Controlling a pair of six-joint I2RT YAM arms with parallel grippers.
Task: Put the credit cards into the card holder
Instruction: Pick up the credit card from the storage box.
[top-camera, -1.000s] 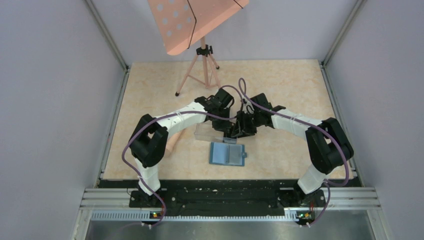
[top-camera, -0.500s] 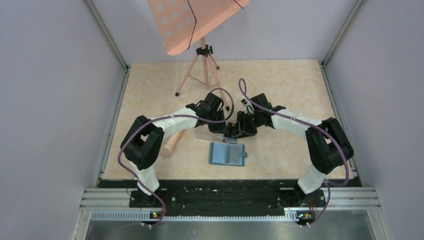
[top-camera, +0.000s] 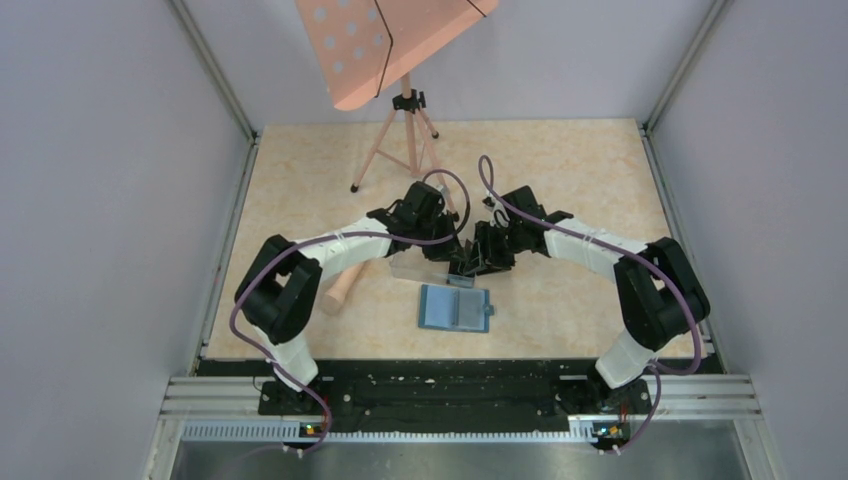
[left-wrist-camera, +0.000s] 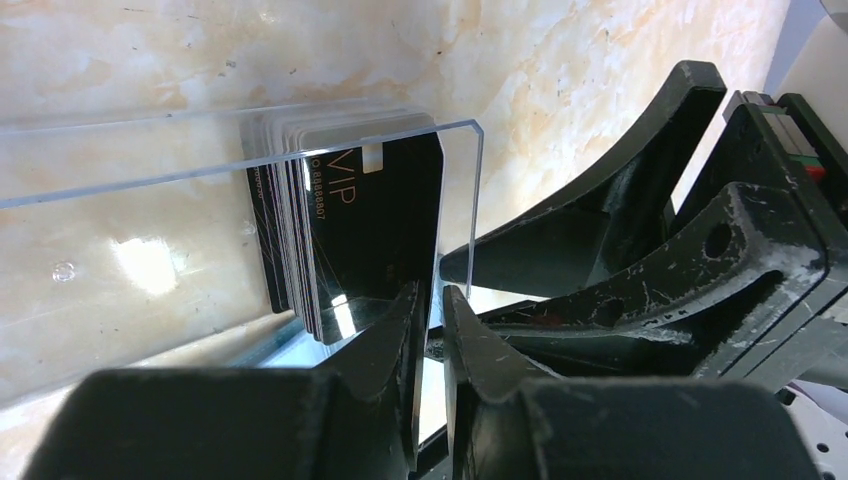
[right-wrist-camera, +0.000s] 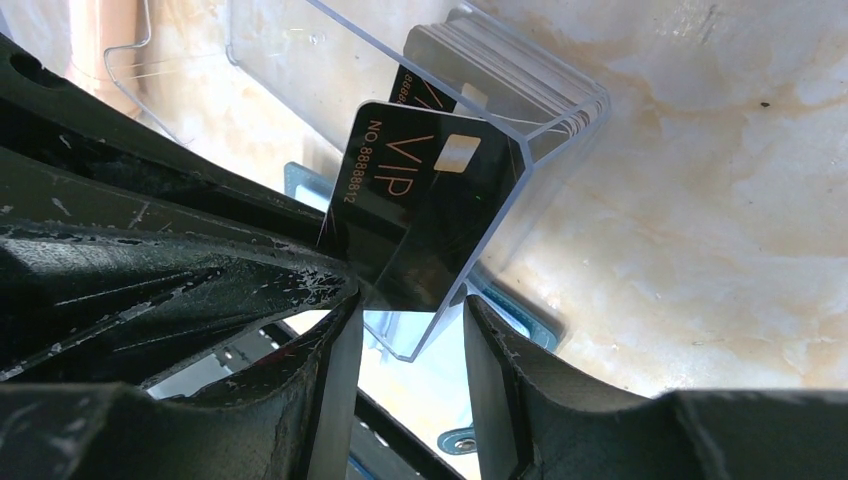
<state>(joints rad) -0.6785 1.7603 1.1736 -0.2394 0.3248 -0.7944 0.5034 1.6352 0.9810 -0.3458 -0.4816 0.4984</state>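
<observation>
- Pale lilac walls (top-camera: 100, 200) stand to the left, right and far side of the box (top-camera: 412, 266), a clear open-topped case.
- The table (top-camera: 580, 170) under the box is beige, marbled and glossy. A black rail (top-camera: 450, 395) runs along its edge, well to the near side of the box.
- A pink perforated stand (top-camera: 395, 50) on a tripod rises on the far side of the box.
- The left arm (top-camera: 330, 248) and right arm (top-camera: 600, 245) reach in from either side and meet at the box's right end.
- The wallet (top-camera: 455, 307) lies open and flat just on the near side of the box.
- A pink rod (top-camera: 338, 288) lies left of the box, apart from it.
- The cards (left-wrist-camera: 285, 220) stand on edge in a dark stack inside the box's right end.
- The front card (left-wrist-camera: 375, 220), marked VIP, leans away from that stack.
- The left gripper (left-wrist-camera: 432, 330) has its fingers nearly together, not yet pinching the front card's edge.
- The right gripper (right-wrist-camera: 410, 300) has its fingers spread either side of the box's corner. Whether they touch it cannot be told.
</observation>
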